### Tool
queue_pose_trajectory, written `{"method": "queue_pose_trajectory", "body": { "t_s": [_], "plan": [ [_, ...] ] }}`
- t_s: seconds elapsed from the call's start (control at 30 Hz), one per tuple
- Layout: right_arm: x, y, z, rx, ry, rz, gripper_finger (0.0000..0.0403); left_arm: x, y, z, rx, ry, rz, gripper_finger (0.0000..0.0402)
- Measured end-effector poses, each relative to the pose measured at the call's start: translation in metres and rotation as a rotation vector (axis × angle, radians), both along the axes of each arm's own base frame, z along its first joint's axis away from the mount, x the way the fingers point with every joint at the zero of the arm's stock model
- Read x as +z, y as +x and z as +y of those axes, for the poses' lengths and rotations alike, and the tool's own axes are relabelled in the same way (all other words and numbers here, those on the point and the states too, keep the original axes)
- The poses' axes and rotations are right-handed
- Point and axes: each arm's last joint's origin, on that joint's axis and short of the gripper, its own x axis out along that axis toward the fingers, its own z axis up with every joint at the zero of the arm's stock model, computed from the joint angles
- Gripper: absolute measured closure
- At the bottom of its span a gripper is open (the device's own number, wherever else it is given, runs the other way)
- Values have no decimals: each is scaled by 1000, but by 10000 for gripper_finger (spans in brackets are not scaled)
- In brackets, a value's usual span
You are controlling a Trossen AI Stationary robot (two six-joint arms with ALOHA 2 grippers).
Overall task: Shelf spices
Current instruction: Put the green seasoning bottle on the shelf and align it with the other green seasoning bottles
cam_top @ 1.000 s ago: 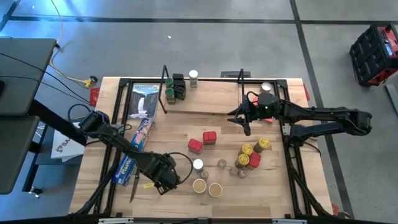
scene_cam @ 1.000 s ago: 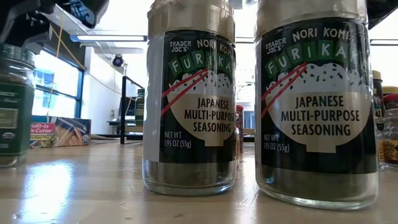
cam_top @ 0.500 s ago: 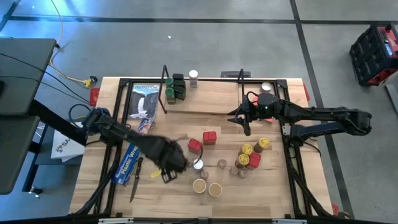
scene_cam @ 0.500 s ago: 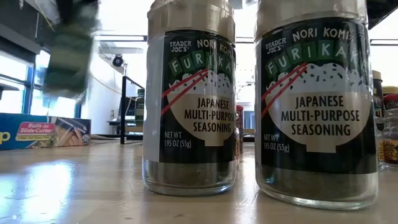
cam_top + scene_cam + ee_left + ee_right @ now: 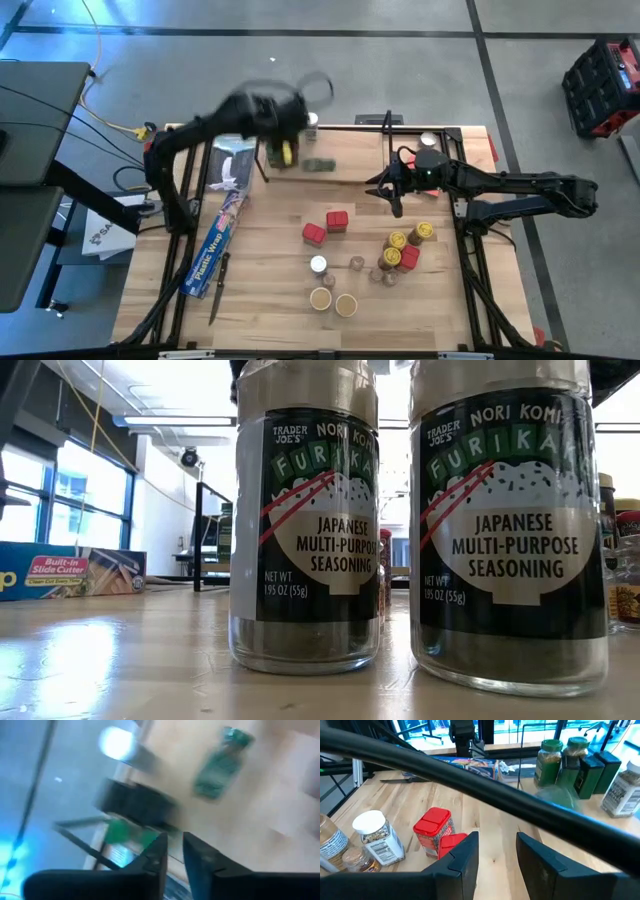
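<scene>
From above, the left gripper (image 5: 283,128) is blurred at the back of the bench (image 5: 270,290), about eleven o'clock from the bench's middle, over the left end of the shelf (image 5: 355,160); its arm arches up from the left edge of the bench. A green-lidded jar (image 5: 318,165) lies on its side on the shelf board just at four o'clock of that gripper, apart from it. More green and dark jars (image 5: 280,148) stand at the shelf's left end beside a white-lidded jar (image 5: 311,121). The right gripper (image 5: 394,203) hangs at two o'clock of centre, its arm reaching in from the right. The remaining spices sit loose: two red tins (image 5: 326,227) mid-bench, a yellow-lidded cluster (image 5: 403,250) at four o'clock, tan-lidded jars (image 5: 333,300) at six. A blue box (image 5: 215,245) lies along the left. The low view shows two furikake jars (image 5: 305,520) up close. In the left wrist view the jaws stand nearly closed on nothing, the fallen green jar (image 5: 220,762) lying well beyond them. In the right wrist view the jaws stand partly open and empty, a red tin (image 5: 435,830) just ahead.
</scene>
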Motion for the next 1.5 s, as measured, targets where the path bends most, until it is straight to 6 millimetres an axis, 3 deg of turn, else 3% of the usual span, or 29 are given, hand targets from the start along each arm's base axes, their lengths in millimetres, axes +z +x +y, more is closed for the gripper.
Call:
{"method": "queue_pose_trajectory", "body": {
  "t_s": [0.1, 0.2, 0.33, 0.5, 0.67, 0.83, 1.0, 1.13, 1.37, 1.5],
  "plan": [
    [1, 0, 0, -9, -5, -5, 277, 2, -14, 46, 17, 8, -37, 388],
    [1, 0, 0, -11, -7, -8, 277, 3, -25, 67, 0, 3, -54, 400],
    [2, 0, -1, -12, -9, -16, 277, 4, -28, 73, -39, 21, -41, 392],
    [4, 1, -2, -48, -34, -31, 277, 5, -20, 65, -68, 34, -61, 392],
    [25, 5, -5, -90, -75, -5, 277, 6, -7, 47, -105, 32, -94, 394],
    [50, 2, -5, -109, -97, 119, 277, 13, 20, 18, -202, 27, -266, 394],
    [55, -11, 6, -128, -23, 231, 277, 28, 50, -16, -311, 65, -498, 394],
    [59, -16, 4, -189, -40, 234, 277, 34, 61, -42, -303, 29, -611, 394],
    [103, 11, -24, -252, -246, 263, 277, 17, 58, -93, -191, -56, -491, 394],
    [109, 42, -52, -180, -342, 407, 277, -6, 48, -126, -80, 14, -339, 394]
  ]
}}
